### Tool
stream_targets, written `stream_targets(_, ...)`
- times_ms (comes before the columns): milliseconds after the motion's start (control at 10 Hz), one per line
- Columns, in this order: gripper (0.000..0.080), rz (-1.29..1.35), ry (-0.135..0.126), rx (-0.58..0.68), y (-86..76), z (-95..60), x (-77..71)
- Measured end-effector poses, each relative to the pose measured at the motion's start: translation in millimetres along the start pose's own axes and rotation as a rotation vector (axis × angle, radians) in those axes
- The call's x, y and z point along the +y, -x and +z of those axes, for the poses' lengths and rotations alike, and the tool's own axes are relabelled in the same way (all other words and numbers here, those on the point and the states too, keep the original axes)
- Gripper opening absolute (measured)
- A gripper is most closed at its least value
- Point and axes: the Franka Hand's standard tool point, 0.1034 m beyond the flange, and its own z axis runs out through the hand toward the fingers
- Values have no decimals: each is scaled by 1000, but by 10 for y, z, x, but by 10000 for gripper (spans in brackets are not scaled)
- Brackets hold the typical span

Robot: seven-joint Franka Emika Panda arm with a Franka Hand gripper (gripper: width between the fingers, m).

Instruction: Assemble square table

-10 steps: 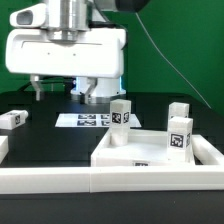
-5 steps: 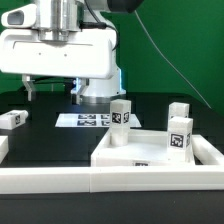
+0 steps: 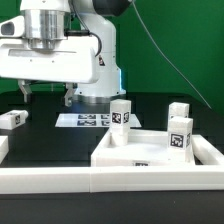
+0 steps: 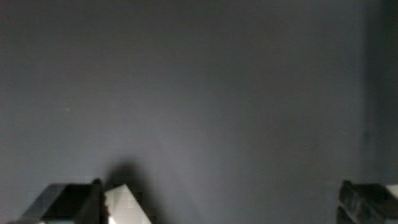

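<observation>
The white square tabletop lies at the front right of the exterior view, with a tag on its near edge. Three white tagged legs stand upright on it: one at its far left corner, one on the right and one behind that. A fourth leg lies on the black table at the exterior view's left. My gripper hangs open and empty above the table, left of the tabletop and up and right of the lying leg. In the wrist view the gripper shows only dark table between its fingertips, with a pale wedge beside one.
The marker board lies flat on the black table behind the tabletop, in front of the robot's base. A long white rail runs along the front edge of the work surface. A green wall stands behind.
My gripper has moved steadily toward the exterior view's left, from above the marker board to nearer the lying leg. The tabletop and legs have not moved.
</observation>
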Motion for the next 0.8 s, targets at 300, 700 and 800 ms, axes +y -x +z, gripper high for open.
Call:
stream_targets(300,648,4,0,-2,10,11,10)
stream_targets(700,648,-65,-15,2,234,80,597)
stream_targets(800,648,-63,-12,-3,266,97,722)
